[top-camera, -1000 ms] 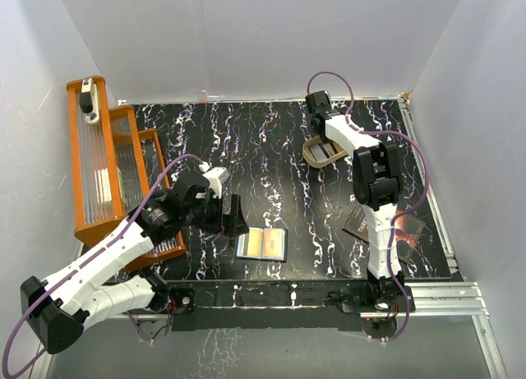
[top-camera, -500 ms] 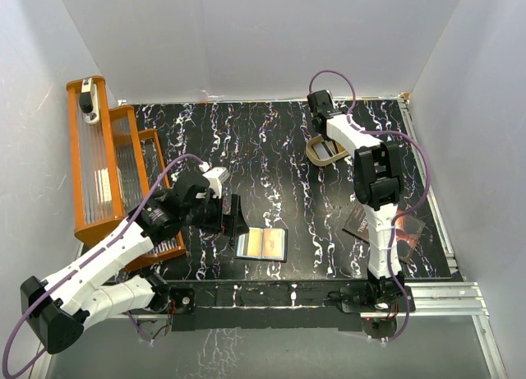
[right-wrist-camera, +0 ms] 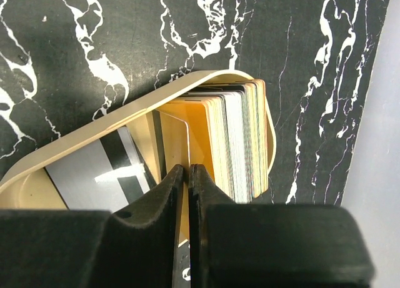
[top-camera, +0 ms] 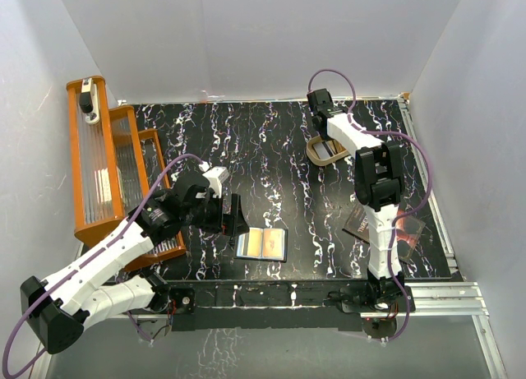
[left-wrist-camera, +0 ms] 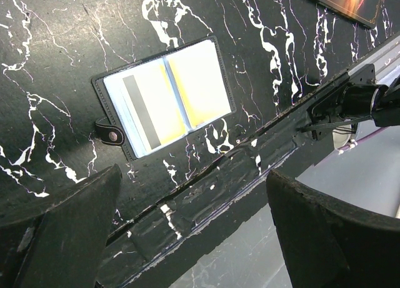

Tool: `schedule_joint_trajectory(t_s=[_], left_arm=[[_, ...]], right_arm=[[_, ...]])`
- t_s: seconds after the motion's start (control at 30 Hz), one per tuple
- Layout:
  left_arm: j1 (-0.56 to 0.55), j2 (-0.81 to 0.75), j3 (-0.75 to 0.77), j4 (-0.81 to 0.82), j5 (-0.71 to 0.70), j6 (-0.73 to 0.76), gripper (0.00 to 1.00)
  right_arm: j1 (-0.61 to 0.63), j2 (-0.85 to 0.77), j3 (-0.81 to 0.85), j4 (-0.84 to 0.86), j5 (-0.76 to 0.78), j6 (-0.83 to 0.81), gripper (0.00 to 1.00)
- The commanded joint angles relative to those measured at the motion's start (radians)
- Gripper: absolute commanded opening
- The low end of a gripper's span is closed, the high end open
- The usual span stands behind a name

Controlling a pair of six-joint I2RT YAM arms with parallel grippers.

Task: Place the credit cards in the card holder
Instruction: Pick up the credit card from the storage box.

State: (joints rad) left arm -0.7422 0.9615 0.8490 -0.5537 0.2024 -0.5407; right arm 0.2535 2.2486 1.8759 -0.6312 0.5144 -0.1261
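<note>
On the black marbled worktop (top-camera: 271,149), between white walls (top-camera: 246,34), a tan tray (right-wrist-camera: 94,129) at far right holds upright credit cards (right-wrist-camera: 240,138); the right fingers (right-wrist-camera: 153,207) pinch 1 orange card (right-wrist-camera: 175,144) there. Near centre, the card holder (left-wrist-camera: 164,97) lies open, with the left fingers (left-wrist-camera: 62,225) spread wide to its left.

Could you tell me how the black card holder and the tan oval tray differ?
The black rectangular folding card holder lies open and flat; the tan oval plastic tray has a raised rim. The holder shows cards flat in its sleeves; the tray keeps a stack of cards on edge. The open left tool hangs near the holder; the right tool pinches a gold-orange card in the tray. Both hold cards.
</note>
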Motion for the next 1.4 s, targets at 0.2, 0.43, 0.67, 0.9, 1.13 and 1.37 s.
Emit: schedule_joint_trajectory(t_s=[0.2,0.43,0.67,0.9,1.13,1.37], left_arm=[[-0.003,-0.016,0.002,-0.015,-0.014,-0.059,0.99],[-0.003,-0.023,0.008,0.0,0.001,-0.092,0.98],[-0.003,-0.033,0.021,0.037,0.02,-0.142,0.96],[-0.003,-0.016,0.017,0.122,0.073,-0.24,0.87],[-0.003,-0.076,-0.046,0.269,0.023,-0.409,0.74],[-0.003,-0.086,-0.075,0.375,0.043,-0.465,0.64]], right_arm=[[0.01,-0.138,0.026,-0.094,-0.033,0.068,0.0],[0.03,-0.257,-0.051,-0.13,-0.063,0.115,0.0],[0.062,-0.418,-0.106,-0.183,-0.204,0.232,0.0],[0.129,-0.66,-0.317,-0.119,-0.435,0.366,0.0],[0.232,-0.878,-0.538,-0.005,-0.641,0.509,0.0],[0.276,-1.067,-0.709,0.118,-0.807,0.659,0.0]])
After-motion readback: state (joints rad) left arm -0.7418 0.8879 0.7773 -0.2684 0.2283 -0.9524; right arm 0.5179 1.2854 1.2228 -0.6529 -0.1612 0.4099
